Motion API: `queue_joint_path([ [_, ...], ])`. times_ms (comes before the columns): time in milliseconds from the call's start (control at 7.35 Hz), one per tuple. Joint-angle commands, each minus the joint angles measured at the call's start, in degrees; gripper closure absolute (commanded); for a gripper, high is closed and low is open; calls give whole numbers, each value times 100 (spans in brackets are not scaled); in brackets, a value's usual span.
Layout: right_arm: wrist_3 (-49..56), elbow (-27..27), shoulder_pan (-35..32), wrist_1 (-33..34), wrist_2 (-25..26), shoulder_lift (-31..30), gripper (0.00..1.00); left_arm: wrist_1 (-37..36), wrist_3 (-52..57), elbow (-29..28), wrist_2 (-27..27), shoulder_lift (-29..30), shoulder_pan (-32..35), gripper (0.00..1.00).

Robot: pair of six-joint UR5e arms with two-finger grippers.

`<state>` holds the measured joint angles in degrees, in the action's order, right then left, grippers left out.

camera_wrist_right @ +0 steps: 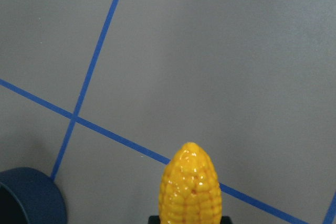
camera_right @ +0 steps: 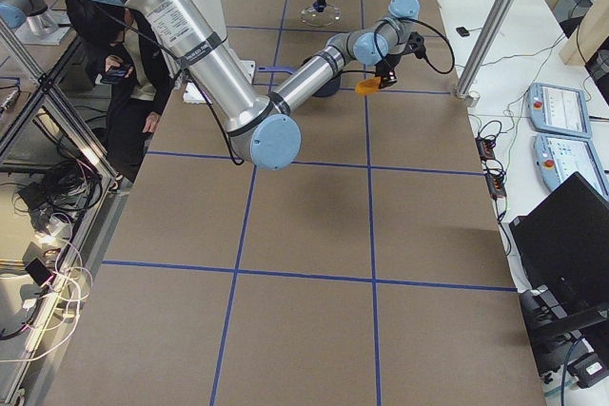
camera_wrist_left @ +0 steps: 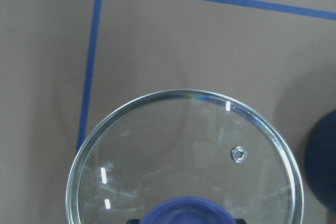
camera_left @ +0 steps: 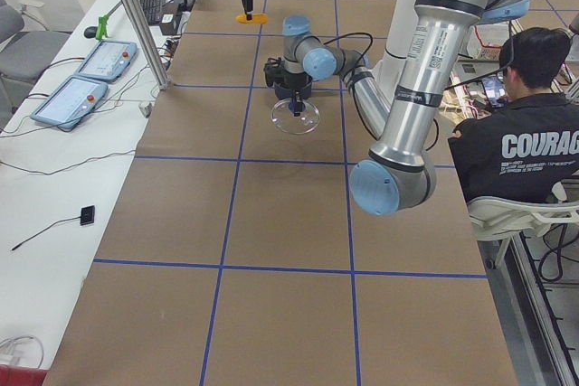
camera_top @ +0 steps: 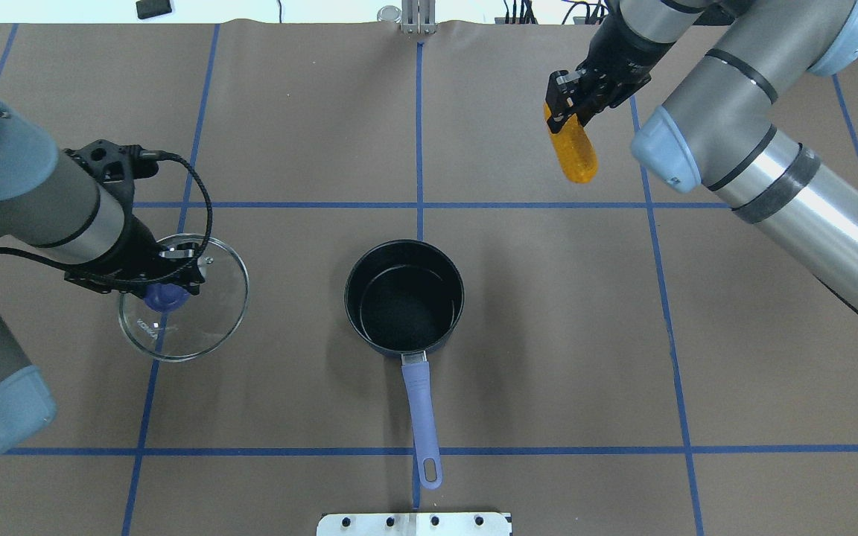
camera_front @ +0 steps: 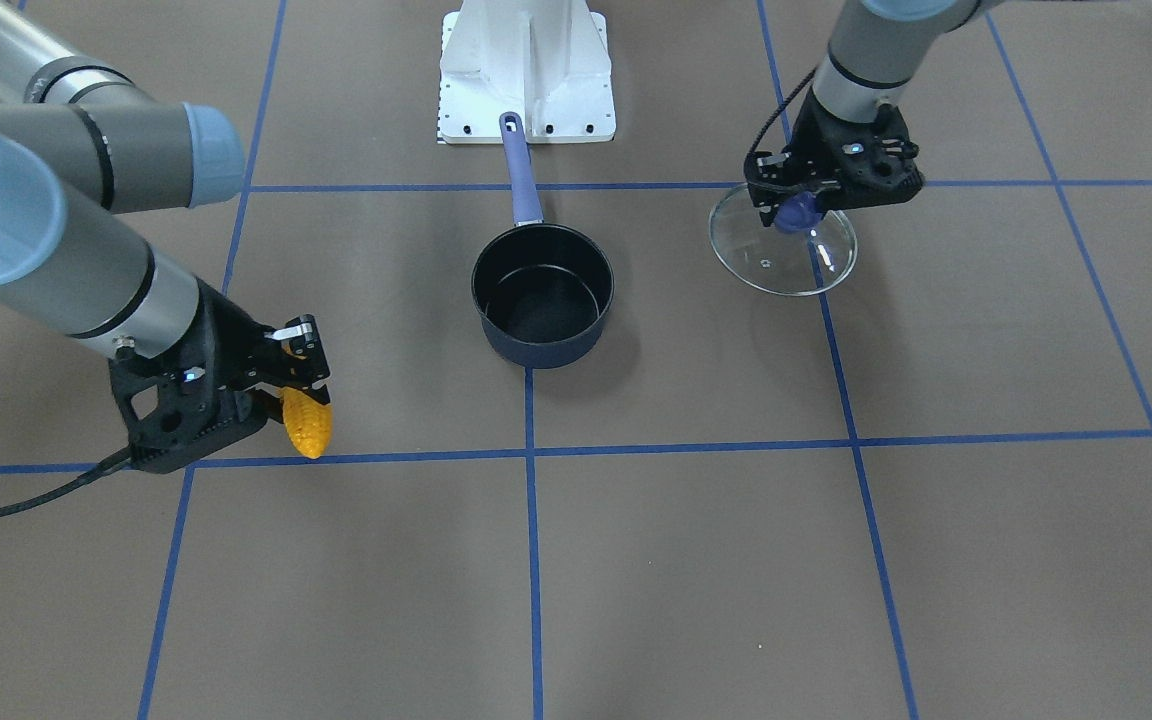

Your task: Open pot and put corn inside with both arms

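In the overhead view, at the middle left of the frame, the left gripper (camera_top: 166, 286) is seen closed on the purple knob (camera_top: 161, 299) of a round clear-glass lid (camera_top: 209, 316). The lid is held off to one side, well apart from the pot. Its rim is clear of the brown paper-covered table (camera_top: 548, 335).

At the centre of the frame a small dark-blue saucepan with a black inside (camera_top: 399, 305) is found uncovered and empty. Its long purple handle (camera_top: 421, 417) is pointed toward the lower edge.

At the upper right, the right gripper (camera_top: 567, 100) is clamped on one end of the orange-yellow toy corn cob with bumpy kernels (camera_top: 574, 152). The free, tapered end is angled toward the lower right. The cob appears to be lifted off the table, and it is well apart from the saucepan.

The opening of the pot is judged to be done, and the step in hand is taken to be the carrying of the corn to the pot. For the next move, the cob would need to be brought down and left toward the centre of the frame, over the saucepan's mouth. It would then have to be lowered between the walls before the hold is released. Since the cob looks not much shorter than the opening, careful centring or a tilt is likely to be called for. The lid is best kept aside meanwhile.
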<state>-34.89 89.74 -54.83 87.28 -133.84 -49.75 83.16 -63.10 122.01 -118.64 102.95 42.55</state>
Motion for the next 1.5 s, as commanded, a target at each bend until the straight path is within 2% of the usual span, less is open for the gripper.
queue_joint_path([
  [0, -1076, 236, 602, 0, 515, 271, 74, 737, 1145, -81, -492, -1054, 698, 38],
  [408, -2377, 289, 1525, 9, 1367, 764, 74, 781, 2106, -265, -503, -1557, 1061, 38],
  [544, -2677, 289, 1789, 35, 1639, 913, 74, 789, 2126, -301, -503, -1585, 1071, 38],
  [816, -2707, 246, 2177, 61, 2044, 959, 74, 1480, 2188, -546, -503, -1829, 1071, 38],
  [952, -2707, 219, 2318, 61, 2177, 959, 74, 1745, 2179, -678, -503, -1883, 1106, 38],
  [1361, -2619, 132, 2495, 61, 2231, 889, 75, 1765, 2170, -705, -503, -1884, 1123, 38],
])
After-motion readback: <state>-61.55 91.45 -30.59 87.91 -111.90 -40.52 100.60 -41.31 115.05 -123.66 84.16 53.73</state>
